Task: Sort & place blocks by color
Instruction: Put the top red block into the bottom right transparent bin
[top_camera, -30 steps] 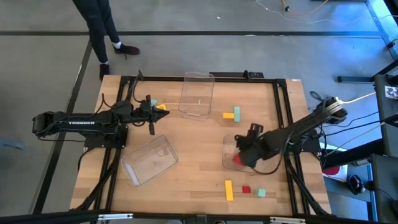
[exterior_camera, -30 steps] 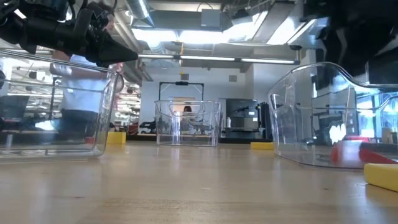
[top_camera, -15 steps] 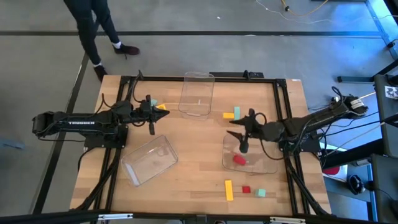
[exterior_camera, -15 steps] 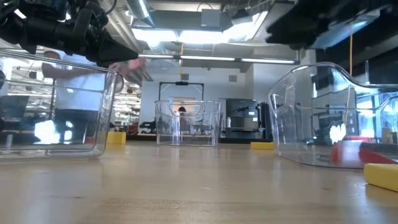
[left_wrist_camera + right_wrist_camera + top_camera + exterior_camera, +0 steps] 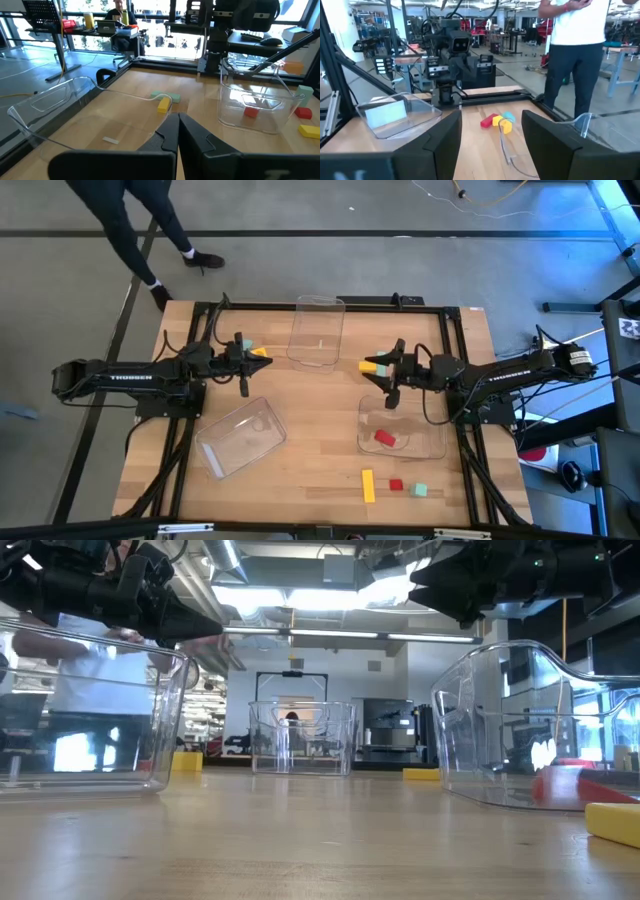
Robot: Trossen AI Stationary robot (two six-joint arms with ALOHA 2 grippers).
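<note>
My right gripper [image 5: 374,371] hovers open and level above the table, pointing toward its left edge, over a yellow block [image 5: 368,366]; its own view shows nothing between the fingers [image 5: 492,145]. In the left wrist view a mint block [image 5: 161,95] lies against that yellow one [image 5: 163,104]. A red block [image 5: 385,437] rests on the floor of the right clear tray [image 5: 430,448]. My left gripper [image 5: 252,361] waits shut and level at the table's left, next to another yellow block [image 5: 259,352]. Near the front edge lie a yellow bar [image 5: 368,485], a red block [image 5: 396,484] and a mint block [image 5: 420,491].
A clear tray [image 5: 318,330] stands at the far edge and another [image 5: 240,437] lies at the near left, both without blocks. A black frame [image 5: 455,340] runs around the tabletop. A person's legs [image 5: 130,230] stand beyond the far left corner.
My right gripper has risen out of the right tray, gone toward the far edge and the table's left, and tipped from pointing down to level. The red block stays on the tray's floor. The person beyond the table has leaned left.
</note>
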